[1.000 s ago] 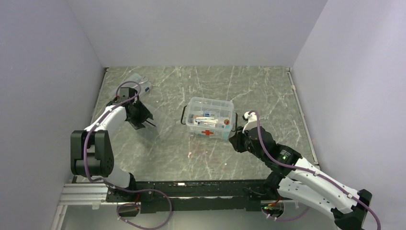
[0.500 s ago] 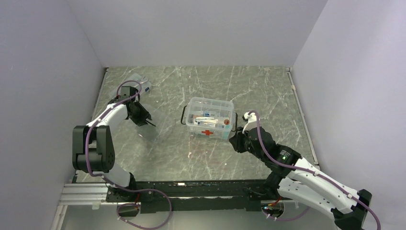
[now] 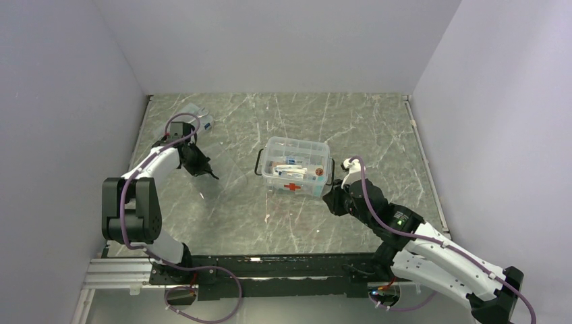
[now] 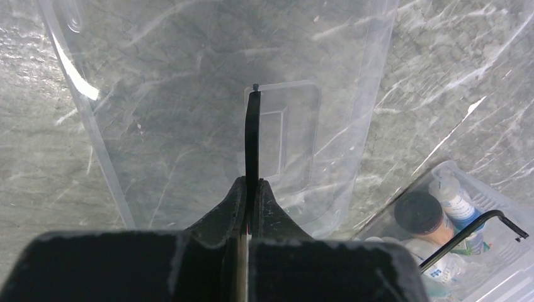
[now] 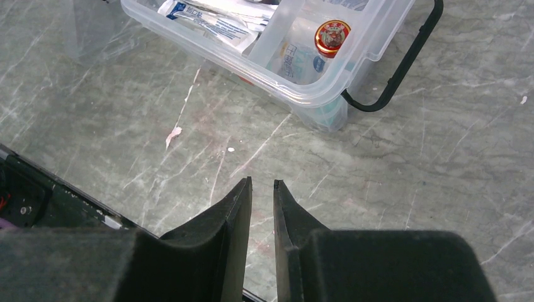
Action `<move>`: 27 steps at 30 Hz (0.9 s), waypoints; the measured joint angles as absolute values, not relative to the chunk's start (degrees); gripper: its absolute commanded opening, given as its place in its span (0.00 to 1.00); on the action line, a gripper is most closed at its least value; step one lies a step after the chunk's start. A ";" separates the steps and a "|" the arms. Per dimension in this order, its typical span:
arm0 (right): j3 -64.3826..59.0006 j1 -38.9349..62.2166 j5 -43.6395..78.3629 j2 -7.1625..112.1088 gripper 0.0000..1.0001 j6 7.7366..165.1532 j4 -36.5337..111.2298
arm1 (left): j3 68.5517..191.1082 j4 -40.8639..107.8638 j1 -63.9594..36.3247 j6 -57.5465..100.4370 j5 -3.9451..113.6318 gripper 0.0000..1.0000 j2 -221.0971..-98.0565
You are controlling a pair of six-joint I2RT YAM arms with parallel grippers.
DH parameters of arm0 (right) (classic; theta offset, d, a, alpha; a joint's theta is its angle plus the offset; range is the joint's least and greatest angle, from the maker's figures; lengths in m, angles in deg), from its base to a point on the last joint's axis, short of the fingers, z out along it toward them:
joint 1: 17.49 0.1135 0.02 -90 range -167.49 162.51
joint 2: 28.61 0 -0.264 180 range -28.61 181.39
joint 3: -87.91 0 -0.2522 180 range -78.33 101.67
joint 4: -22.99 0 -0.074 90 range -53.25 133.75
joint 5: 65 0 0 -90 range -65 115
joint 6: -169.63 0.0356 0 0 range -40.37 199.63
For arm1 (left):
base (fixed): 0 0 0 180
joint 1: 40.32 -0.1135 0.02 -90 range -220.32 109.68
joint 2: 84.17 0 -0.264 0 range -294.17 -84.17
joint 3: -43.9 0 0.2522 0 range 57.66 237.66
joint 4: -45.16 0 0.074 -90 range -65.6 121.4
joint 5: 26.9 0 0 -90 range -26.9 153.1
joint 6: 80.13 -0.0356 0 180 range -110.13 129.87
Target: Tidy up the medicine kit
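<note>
The medicine kit (image 3: 297,166), a clear tub with a red cross, stands open at mid-table, and packets and small bottles lie inside it. It also shows in the right wrist view (image 5: 277,44) and at the lower right of the left wrist view (image 4: 453,214). Its clear lid (image 4: 182,94) lies flat on the table to the kit's left. My left gripper (image 4: 252,184) (image 3: 209,173) is shut on the lid's thin dark handle (image 4: 252,135). My right gripper (image 5: 262,182) (image 3: 332,201) hovers just in front of the kit's right corner, jaws slightly apart, nothing between them.
A flatter clear case with blue labels (image 3: 198,119) lies at the back left near the wall. The kit's black wire handles stick out on both sides (image 5: 403,63). Walls close in the table on three sides.
My left gripper has closed from open onto the lid's handle and stayed almost in place. The right arm and the kit have not moved.
</note>
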State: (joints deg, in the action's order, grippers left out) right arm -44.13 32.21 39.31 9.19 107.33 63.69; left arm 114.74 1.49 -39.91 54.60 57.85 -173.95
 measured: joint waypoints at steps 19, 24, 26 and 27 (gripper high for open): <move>-43.87 32.21 39.31 8.01 0.22 107.29 65.02 | 112.71 -4.11 -39.98 45.37 53.65 0.00 -160.92; -43.12 32.21 39.48 8.01 0.22 107.14 66.10 | 119.48 -9.22 -39.98 38.49 51.31 0.00 -160.05; -42.53 32.21 39.55 8.01 0.22 107.05 66.84 | 122.56 -10.82 -39.98 35.36 49.59 0.00 -159.74; -42.21 32.21 39.66 8.01 0.22 107.01 67.06 | 123.92 -11.56 -39.98 33.94 48.69 0.00 -159.54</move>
State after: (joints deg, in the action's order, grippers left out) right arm -42.21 32.21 39.66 8.01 107.01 67.06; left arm 123.92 -11.56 -39.98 33.94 48.69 -159.54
